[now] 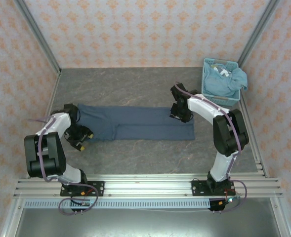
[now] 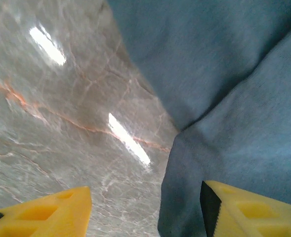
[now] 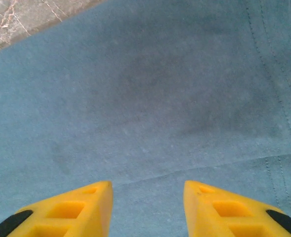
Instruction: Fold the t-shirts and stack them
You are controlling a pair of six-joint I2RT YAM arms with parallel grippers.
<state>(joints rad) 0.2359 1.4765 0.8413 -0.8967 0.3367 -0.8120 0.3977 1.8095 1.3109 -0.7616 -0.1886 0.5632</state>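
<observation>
Left end effector (image 2: 146,191) and right end effector (image 3: 147,185) gape over one t-shirt (image 1: 135,123), perhaps folded.

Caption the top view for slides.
Left hand and right hand at opposite ends of a dark blue t-shirt; basket far right.

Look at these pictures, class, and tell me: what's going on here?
Two robot arms are folding laundry. A dark slate-blue t-shirt lies as a long strip on the grey table. The left gripper is at its left end and the right gripper is over the cloth near its right end. Both are open, holding nothing. Lighter blue shirts wait in the basket at the far right corner.
</observation>
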